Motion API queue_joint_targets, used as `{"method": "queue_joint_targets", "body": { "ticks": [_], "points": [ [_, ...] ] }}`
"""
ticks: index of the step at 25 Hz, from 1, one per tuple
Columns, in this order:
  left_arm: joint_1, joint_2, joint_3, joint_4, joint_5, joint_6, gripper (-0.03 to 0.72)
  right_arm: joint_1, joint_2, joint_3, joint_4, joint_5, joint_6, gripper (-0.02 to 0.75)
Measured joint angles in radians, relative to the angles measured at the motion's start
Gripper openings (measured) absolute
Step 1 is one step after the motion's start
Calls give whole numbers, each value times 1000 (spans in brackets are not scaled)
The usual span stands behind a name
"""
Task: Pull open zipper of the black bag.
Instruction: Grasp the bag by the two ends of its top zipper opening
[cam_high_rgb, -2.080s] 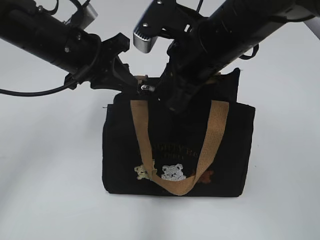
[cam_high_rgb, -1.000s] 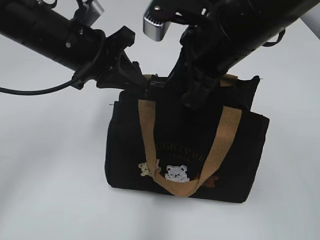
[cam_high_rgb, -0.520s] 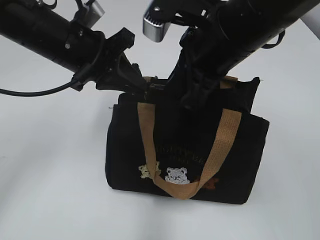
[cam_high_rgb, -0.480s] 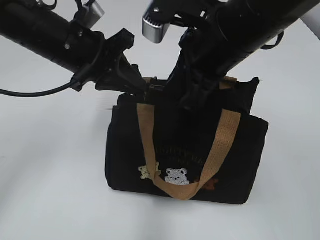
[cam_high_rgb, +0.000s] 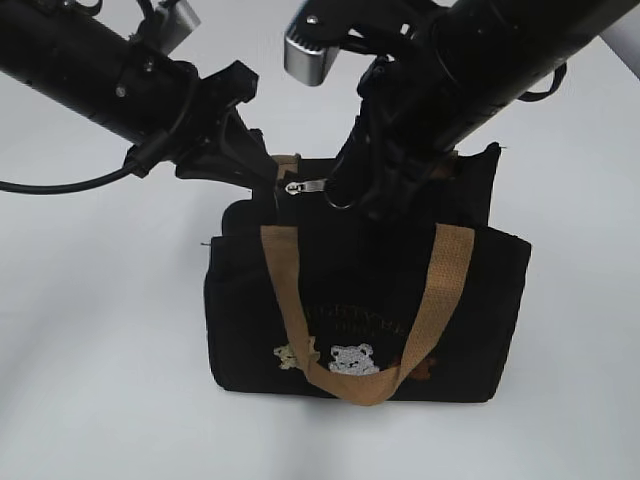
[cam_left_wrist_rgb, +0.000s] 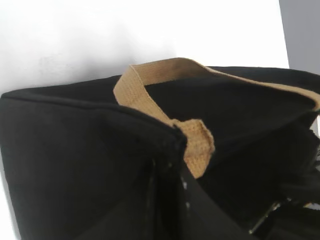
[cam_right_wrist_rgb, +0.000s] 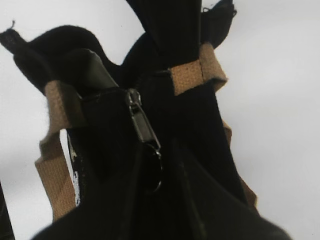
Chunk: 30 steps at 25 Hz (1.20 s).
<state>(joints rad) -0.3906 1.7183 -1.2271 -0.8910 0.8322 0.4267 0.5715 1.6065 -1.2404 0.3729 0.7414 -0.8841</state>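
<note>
Nearest me the black bag (cam_high_rgb: 365, 300) stands upright on the white table (cam_high_rgb: 90, 350), its tan handle (cam_high_rgb: 360, 385) drooping over the bears. Along its top edge the zipper (cam_high_rgb: 305, 187) shows its silver pull, lying free just beside the right gripper (cam_high_rgb: 345, 190), whose jaws look slackened off it. The left gripper (cam_high_rgb: 262, 172) is clenched on the bag's top corner. It seems mid-pull; next the right gripper must re-grip the tab.
</note>
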Motion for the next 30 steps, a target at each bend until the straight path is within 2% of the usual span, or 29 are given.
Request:
{"method": "queue_joint_targets", "body": {
  "ticks": [5,10,17,25,30],
  "points": [
    [0,-1,0,5,-1,-1,27,0,0,0,-1,15,0,142],
    [0,-1,0,5,0,-1,27,0,0,0,-1,23,1,13],
    [0,-1,0,-4,8,-1,27,0,-23,0,-30,36,9,10],
    [-9,-15,0,-60,42,0,27,0,-102,0,-108,96,142,3],
    [0,-8,1,0,16,-2,27,0,-150,0,-136,167,180,-1]
  ]
}}
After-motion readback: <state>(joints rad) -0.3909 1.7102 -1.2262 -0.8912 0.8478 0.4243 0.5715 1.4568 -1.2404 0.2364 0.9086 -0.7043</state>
